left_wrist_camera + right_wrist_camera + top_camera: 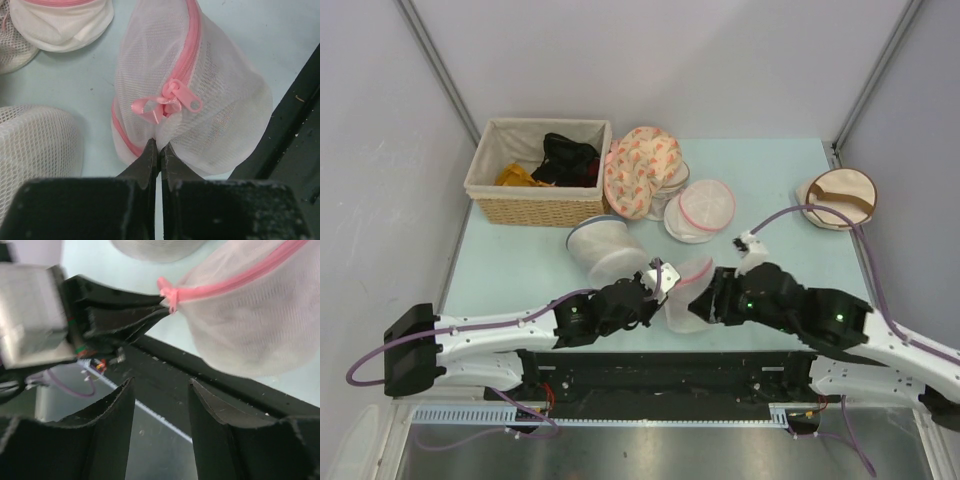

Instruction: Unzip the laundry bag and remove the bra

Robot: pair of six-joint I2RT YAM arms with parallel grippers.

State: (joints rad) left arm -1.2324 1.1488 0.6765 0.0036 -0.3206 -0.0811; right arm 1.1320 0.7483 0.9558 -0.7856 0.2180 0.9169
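Tabletop (515, 270): left gripper (160, 146) is clenching the bag (220, 100) mesh at 6 o'clock; right gripper (161, 382) is gaping, empty. Pink zipper (192, 45) is sitting closed.

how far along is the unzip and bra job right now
Done: the left gripper is shut on the mesh of the laundry bag, just below its zipper. In hand: the right gripper is open beside the bag, gripping nothing. Left: the zipper pull looks unmoved, the bag zipped, and no bra is visible.
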